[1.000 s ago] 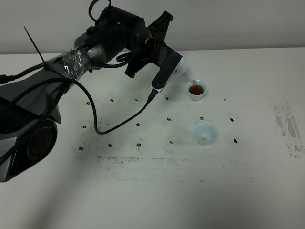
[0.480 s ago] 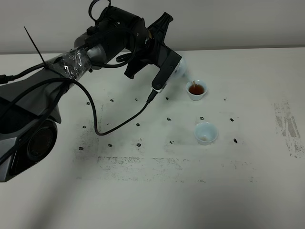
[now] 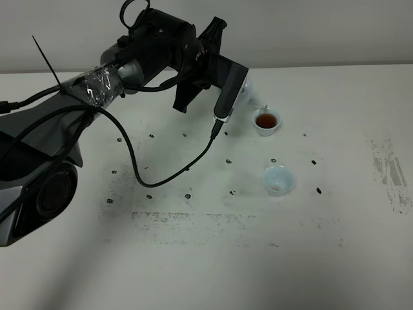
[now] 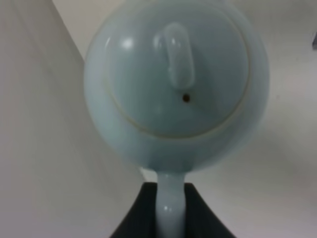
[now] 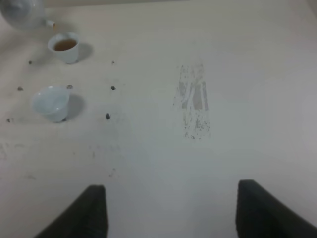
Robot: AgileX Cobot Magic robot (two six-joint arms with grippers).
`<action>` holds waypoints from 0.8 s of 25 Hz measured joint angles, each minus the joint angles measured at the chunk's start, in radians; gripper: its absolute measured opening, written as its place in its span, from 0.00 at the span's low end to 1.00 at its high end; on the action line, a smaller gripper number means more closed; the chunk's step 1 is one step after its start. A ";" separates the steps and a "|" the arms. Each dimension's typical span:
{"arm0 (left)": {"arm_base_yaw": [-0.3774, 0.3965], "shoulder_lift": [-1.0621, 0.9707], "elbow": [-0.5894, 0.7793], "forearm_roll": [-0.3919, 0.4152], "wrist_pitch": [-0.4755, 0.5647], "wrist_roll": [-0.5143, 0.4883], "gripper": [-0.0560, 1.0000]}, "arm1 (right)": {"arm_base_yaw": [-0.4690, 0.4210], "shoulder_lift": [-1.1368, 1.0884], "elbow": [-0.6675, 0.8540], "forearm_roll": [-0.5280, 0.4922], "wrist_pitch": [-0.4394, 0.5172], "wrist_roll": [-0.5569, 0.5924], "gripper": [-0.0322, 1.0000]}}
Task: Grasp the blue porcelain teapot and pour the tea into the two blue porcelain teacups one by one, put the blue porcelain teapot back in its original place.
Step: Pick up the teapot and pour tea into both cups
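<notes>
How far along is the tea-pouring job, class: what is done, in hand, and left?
Done: the far teacup holds tea. In hand: the left gripper grips the teapot by its handle, spout beside that cup. Left: fill the near teacup, which looks almost empty, then set the teapot down.

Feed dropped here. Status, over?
Left gripper shut on teapot handle. Far teacup filled; near teacup almost empty. Right gripper open, away.

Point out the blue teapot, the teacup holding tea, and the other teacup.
blue teapot (image 4: 168,106): left wrist view, on its lid.
teacup holding tea (image 3: 266,131): exterior high view, on its front wall.
other teacup (image 3: 279,175): exterior high view, on its inner wall.
</notes>
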 joint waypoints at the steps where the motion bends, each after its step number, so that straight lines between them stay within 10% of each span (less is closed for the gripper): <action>1: 0.001 0.000 0.000 0.000 0.002 -0.021 0.10 | 0.000 0.000 0.000 0.000 0.000 0.000 0.55; 12: 0.020 -0.020 0.000 -0.123 0.055 -0.229 0.10 | 0.000 0.000 0.000 0.000 0.000 0.000 0.55; 20: 0.118 -0.074 -0.001 -0.253 0.336 -0.480 0.10 | 0.000 0.000 0.000 0.000 0.000 0.000 0.55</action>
